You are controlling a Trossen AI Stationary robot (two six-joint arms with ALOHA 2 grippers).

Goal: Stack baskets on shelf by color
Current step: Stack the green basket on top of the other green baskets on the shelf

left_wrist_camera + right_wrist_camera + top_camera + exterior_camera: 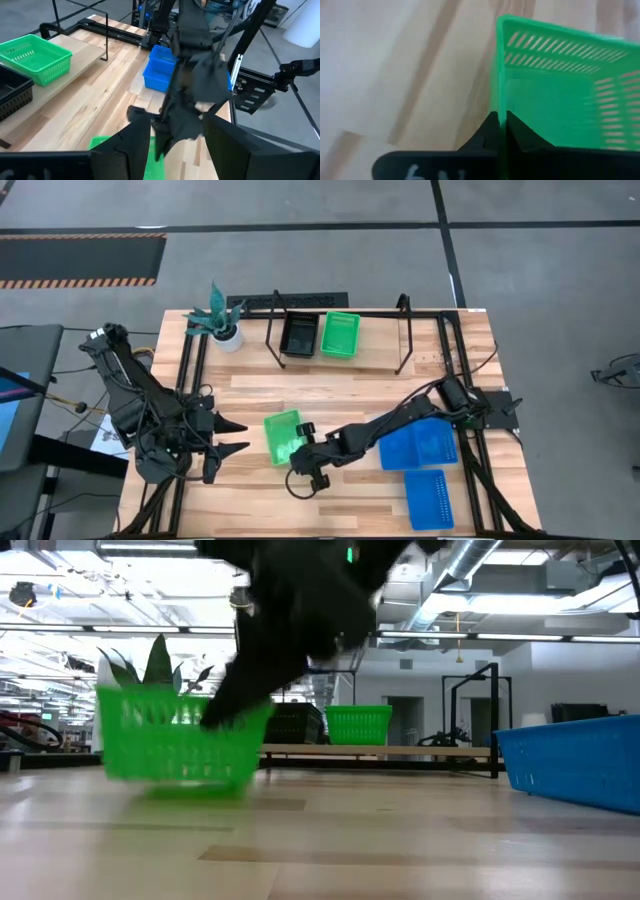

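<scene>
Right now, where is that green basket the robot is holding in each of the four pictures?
High view: green basket at table centre, right gripper on its edge.
Low view: at left, tilted, dark arm over it.
Left wrist view: only a green corner at the bottom.
Right wrist view: fills the right half, fingers pinching its wall.
Shared landmark: the shelf's green basket.
</scene>
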